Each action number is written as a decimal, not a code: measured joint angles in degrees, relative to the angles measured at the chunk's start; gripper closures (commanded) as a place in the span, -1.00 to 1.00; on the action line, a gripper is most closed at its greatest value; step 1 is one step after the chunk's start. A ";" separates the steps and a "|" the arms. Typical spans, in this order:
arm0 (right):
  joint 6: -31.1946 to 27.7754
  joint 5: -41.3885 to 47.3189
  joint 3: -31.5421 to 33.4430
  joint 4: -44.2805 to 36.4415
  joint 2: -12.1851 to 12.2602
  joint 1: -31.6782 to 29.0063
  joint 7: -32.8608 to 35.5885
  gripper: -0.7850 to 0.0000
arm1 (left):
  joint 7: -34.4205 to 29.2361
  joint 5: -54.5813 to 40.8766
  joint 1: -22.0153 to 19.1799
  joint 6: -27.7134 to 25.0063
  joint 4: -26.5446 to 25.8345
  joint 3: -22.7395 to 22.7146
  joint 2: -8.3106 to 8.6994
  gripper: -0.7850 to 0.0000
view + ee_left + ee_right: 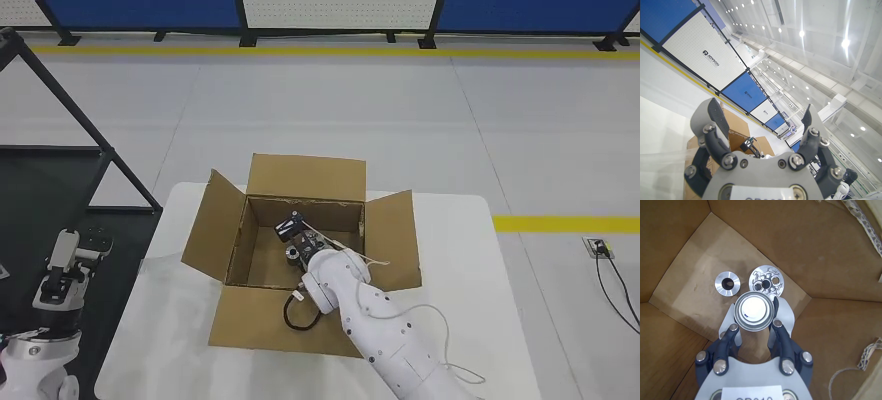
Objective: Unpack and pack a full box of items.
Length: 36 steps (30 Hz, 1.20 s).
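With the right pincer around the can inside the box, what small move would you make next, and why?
Probably lift the can straight up. The right pincer hugs its sides, and the ring and slotted disc lie close beside it on the box floor, so sideways motion risks knocking them.

The box (305,175) is plain brown cardboard, and the table (460,280) is white. The can (753,310) is silver with a white cap. The ring (719,284) is plain silver, the disc (757,277) silver with grey cut-out shapes. The left gripper (761,106) is grey with black ribbed pads (718,115).
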 measured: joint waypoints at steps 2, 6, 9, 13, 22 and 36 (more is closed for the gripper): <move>0.11 -0.16 0.06 -0.03 -0.07 -0.16 -0.02 0.06 | 0.00 0.00 0.00 0.00 0.00 0.00 0.00 -1.00; 0.15 -0.89 0.44 -0.75 -0.08 -0.72 0.07 -0.22 | 0.00 0.00 0.00 0.00 0.00 0.00 0.00 -1.00; 0.23 -1.56 0.78 -1.72 0.00 -1.51 0.04 -0.24 | 0.00 0.00 0.00 0.00 0.00 0.00 0.00 -1.00; 0.30 -2.66 1.42 -3.23 0.18 -2.53 0.21 -0.51 | 0.00 0.00 0.00 0.00 0.00 0.00 0.00 -1.00; 0.90 -4.87 5.71 -17.50 1.64 -9.82 -3.00 -1.00 | 0.00 0.00 0.00 0.00 0.00 0.00 0.00 -1.00; -3.26 -0.88 11.61 -33.35 3.17 -19.19 -9.12 -1.00 | 0.00 0.00 0.00 0.00 0.00 0.00 0.00 -1.00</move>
